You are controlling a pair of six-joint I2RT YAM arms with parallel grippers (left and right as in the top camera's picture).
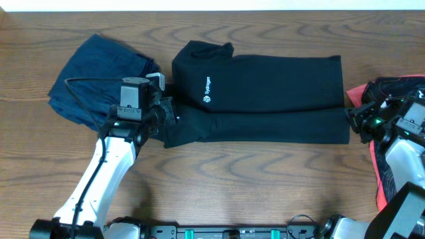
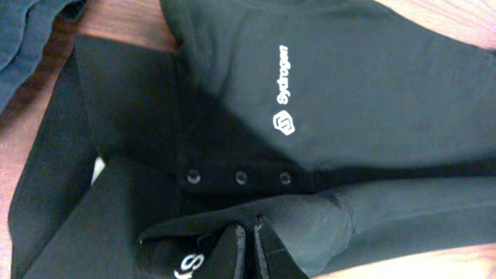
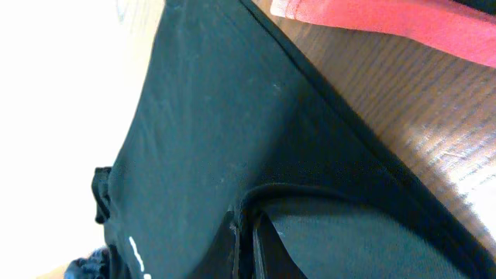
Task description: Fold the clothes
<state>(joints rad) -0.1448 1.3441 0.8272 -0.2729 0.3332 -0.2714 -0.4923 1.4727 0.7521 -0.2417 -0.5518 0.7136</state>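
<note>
Both closed on black shirt [image 1: 265, 86]: left fingers [image 2: 232, 256], right fingers [image 3: 267, 248] | snaps [image 2: 240, 177] left-wrist only

**Black shirt** [image 2: 372, 101]: fills most of the view and lies on the wooden worktop [image 2: 116, 19]. It lies in layers, the upper one smooth, the lower one creased and bunched towards the claw.

**White logo** [image 2: 283, 97]: a small emblem with a line of lettering on the upper layer, fully exposed.

**Studs** [image 2: 241, 177]: three small dark ones in a row along a seam just below the logo.

**Left claw** [image 2: 249, 236]: fingers pressed together on a raised fold of the black shirt, with cloth draped over both tips. There is partial white lettering beside it, unreadable.

**Navy garment** [image 2: 23, 35]: lies beside the shirt, with a strip of bare worktop between them.
</note>
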